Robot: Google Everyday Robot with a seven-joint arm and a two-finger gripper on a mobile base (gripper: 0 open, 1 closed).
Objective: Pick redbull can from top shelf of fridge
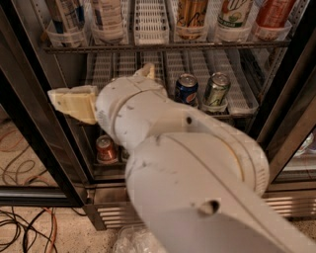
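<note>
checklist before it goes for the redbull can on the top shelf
1. Fridge door open: ok.
2. Redbull can seen, far left of top shelf: ok, lower part only.
3. Gripper at can height: not ok, below that shelf.
4. Room beside neighbouring pale bottle: cannot tell.
5. Arm clear of blue can below: cannot tell.
</note>
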